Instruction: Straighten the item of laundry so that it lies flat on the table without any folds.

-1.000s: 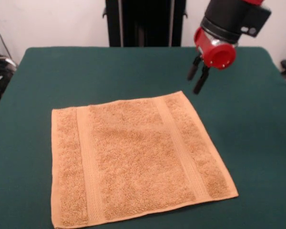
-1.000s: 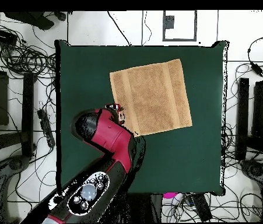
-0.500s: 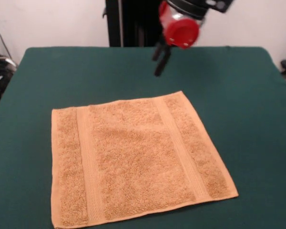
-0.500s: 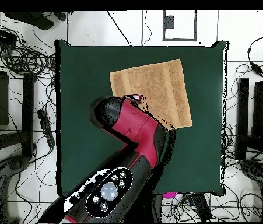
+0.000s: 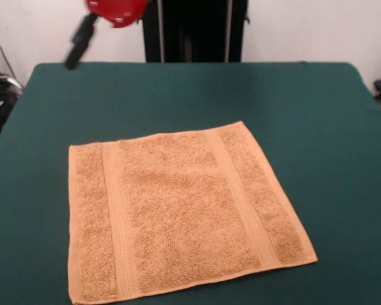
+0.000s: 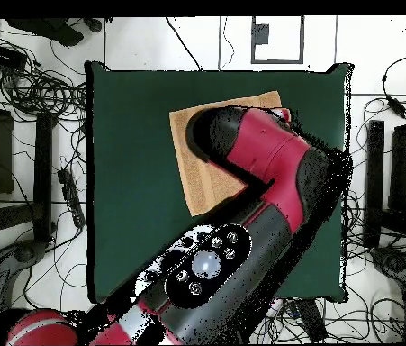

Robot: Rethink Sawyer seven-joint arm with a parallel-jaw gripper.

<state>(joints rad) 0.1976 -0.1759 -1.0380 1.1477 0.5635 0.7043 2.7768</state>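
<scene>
The orange-tan towel lies spread out flat on the green table, near its front edge, with its two woven bands running front to back. No folds show in the front view. My gripper hangs blurred high above the towel's left edge, as seen from the front, and holds nothing. In the overhead view my red and black arm covers most of the towel, and only its left part and a strip along its top edge show on the table.
The black pedestal stands behind the table's far edge. Cables and dark equipment lie on the floor round the table. Green cloth shows on all sides of the towel.
My arm has swung across above the towel, from right to left in the front view, rising as it went. The towel has not moved.
</scene>
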